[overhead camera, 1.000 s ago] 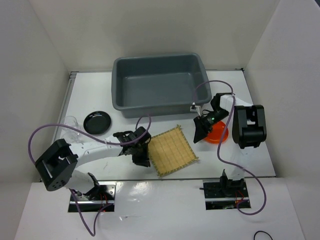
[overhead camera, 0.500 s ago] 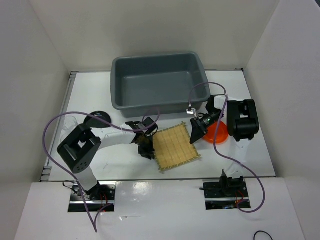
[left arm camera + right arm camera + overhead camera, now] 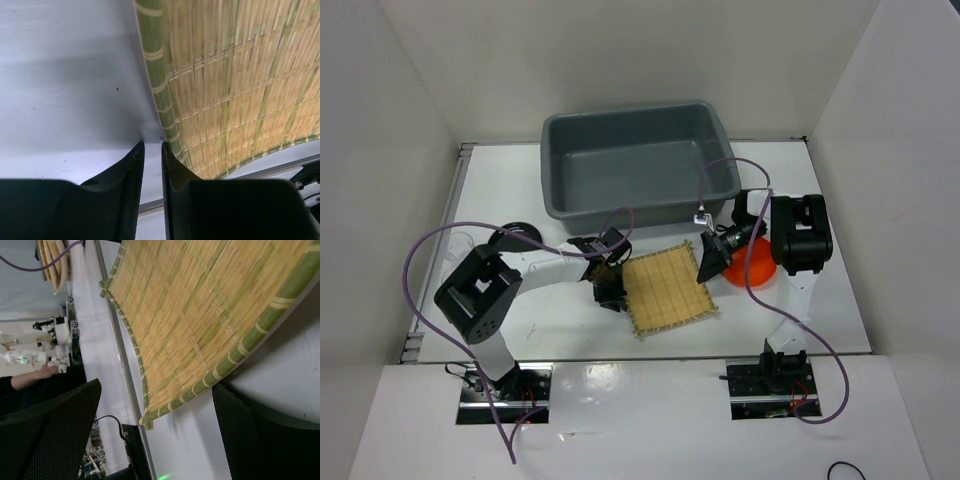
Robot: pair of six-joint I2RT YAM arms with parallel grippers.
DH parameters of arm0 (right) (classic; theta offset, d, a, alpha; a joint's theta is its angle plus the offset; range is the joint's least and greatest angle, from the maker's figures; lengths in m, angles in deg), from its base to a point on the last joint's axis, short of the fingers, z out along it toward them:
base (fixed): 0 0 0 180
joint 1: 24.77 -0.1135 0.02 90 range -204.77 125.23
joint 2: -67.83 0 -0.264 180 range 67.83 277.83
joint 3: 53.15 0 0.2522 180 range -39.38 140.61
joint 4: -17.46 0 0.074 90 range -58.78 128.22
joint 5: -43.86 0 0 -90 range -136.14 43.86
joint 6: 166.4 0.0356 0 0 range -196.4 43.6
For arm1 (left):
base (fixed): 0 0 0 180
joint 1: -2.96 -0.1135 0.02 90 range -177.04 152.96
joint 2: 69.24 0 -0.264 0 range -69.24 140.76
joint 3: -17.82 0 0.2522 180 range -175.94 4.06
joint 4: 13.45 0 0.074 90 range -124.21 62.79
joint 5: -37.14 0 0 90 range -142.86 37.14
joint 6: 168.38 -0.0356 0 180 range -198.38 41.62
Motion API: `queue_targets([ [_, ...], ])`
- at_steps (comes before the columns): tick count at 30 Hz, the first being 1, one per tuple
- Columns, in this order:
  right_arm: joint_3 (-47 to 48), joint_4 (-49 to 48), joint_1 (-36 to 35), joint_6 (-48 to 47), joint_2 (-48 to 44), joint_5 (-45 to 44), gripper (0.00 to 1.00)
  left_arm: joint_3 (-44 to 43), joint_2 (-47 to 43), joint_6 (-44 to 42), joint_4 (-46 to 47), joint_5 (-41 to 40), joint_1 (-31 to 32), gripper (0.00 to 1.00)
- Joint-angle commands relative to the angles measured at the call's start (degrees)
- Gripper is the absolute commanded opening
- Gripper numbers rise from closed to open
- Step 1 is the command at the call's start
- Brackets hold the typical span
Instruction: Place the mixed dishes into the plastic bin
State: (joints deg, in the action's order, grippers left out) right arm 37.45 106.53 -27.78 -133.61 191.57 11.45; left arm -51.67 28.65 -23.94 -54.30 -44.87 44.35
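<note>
The tan bamboo mat (image 3: 667, 290) lies flat on the white table in front of the grey plastic bin (image 3: 630, 170), which holds nothing. My left gripper (image 3: 610, 292) is at the mat's left edge. In the left wrist view its jaws (image 3: 151, 146) are almost closed and empty, beside the mat's green rim (image 3: 235, 75). My right gripper (image 3: 710, 262) is open at the mat's right edge, and the mat's rim (image 3: 200, 305) lies between its fingers (image 3: 265, 435). The orange dish (image 3: 756, 270) sits behind the right gripper. The black dish (image 3: 510, 236) is partly hidden by the left arm. I cannot make out the clear cup.
White walls close in the table on the left, right and back. Purple cables (image 3: 420, 260) loop over both arms. The table's front edge with its metal rail (image 3: 640, 358) runs just below the mat.
My left gripper has moved a little towards the bin, still at the mat's left edge. My right gripper has stayed at the mat's right edge. The mat has shifted slightly up and to the right.
</note>
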Motion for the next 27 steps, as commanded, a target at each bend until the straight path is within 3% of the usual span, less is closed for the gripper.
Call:
queue_targets([
  [1,-1.5,-0.9,0.4,2.8,4.1,0.6,0.97,-1.4,-1.6,3.2,2.6,0.2,1.2,0.28],
  [3,-1.5,-0.9,1.2,2.8,4.1,1.1,0.97,-2.1,-2.6,3.9,2.0,-0.6,1.7,0.28],
  [8,-1.5,-2.4,3.2,1.8,2.9,0.2,0.97,-1.1,-8.0,5.9,4.8,-2.6,1.7,0.1],
  [12,-1.5,-0.9,3.2,0.6,3.5,0.9,0.95,-0.6,-9.3,7.3,6.3,-3.2,2.2,0.04],
  [16,-1.5,-0.9,3.2,0.1,3.5,2.0,0.94,0.4,-10.6,8.5,7.5,-3.0,2.2,0.04],
  [27,-2.0,-0.9,2.4,0.1,4.0,3.1,0.93,4.2,2.0,9.0,12.0,-0.8,4.9,0.0],
])
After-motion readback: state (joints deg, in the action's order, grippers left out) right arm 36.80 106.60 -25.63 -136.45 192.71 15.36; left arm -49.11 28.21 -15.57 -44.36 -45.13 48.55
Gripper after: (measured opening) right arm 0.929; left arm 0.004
